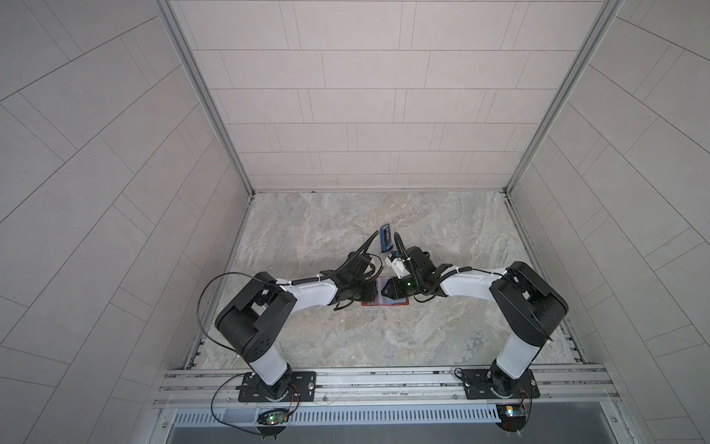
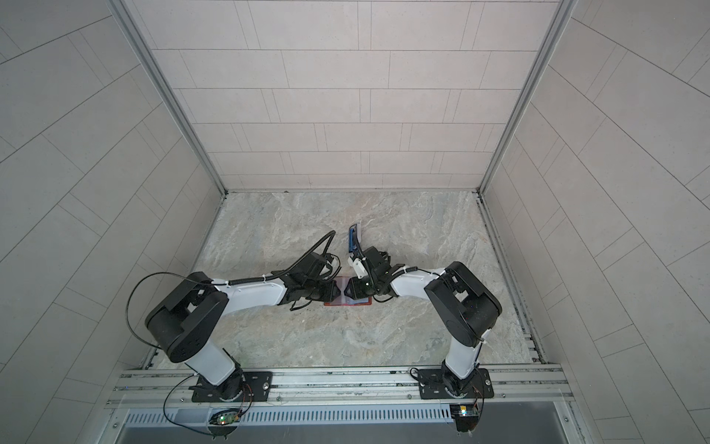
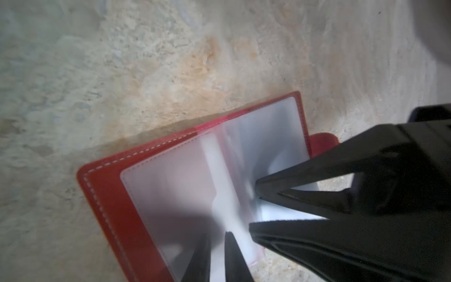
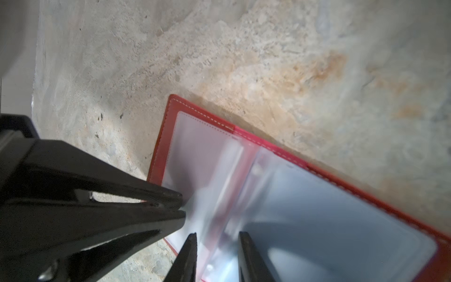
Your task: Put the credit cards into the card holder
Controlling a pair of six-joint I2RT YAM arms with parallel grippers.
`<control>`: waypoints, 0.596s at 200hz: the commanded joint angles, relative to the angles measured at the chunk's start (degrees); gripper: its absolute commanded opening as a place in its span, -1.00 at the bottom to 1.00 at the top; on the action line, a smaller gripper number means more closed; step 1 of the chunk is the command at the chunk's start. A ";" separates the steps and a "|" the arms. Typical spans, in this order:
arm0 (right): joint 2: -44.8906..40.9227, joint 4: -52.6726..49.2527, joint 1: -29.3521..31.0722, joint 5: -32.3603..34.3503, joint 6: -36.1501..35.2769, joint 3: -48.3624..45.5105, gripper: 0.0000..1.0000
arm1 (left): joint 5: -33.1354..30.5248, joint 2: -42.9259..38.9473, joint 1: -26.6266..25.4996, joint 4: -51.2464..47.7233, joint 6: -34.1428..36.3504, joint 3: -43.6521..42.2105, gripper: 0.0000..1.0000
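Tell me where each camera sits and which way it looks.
Top views: high above the bases, looking down at the table; left arm, right arm show.
Left wrist: on the left arm, facing the card holder; left gripper, right gripper show.
Right wrist: on the right arm, facing it from the other side; both grippers show.
Shared: all show the card holder.

Evenly lit; wrist cams blurry w/ glare on card holder (image 3: 190,175).

Marbled table (image 1: 345,338) bears open card holder (image 1: 384,303) and blue stand (image 1: 385,238).
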 commanded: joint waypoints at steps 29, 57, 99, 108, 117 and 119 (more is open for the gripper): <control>-3.57 -8.27 0.07 10.36 -1.19 -1.26 -0.22 | -6.56 1.98 -0.08 -3.84 -0.36 1.84 -0.66; -4.75 -10.70 0.08 13.82 -2.15 -0.97 -0.19 | -7.99 2.11 -0.09 -5.16 -0.42 1.87 -0.65; -7.80 -11.41 0.07 15.79 -3.47 -1.56 -0.19 | -3.74 0.24 0.09 -4.30 -0.72 3.06 -0.60; -8.92 -10.67 0.07 15.08 -3.82 -1.94 -0.19 | -2.55 -0.37 0.16 -4.12 -0.78 3.66 -0.58; -10.05 -10.28 0.07 14.55 -4.18 -2.06 -0.19 | -1.77 -0.95 0.26 -4.04 -0.78 4.38 -0.56; -10.27 -10.27 0.07 14.44 -4.26 -2.01 -0.19 | -1.61 -1.05 0.33 -4.10 -0.72 4.58 -0.56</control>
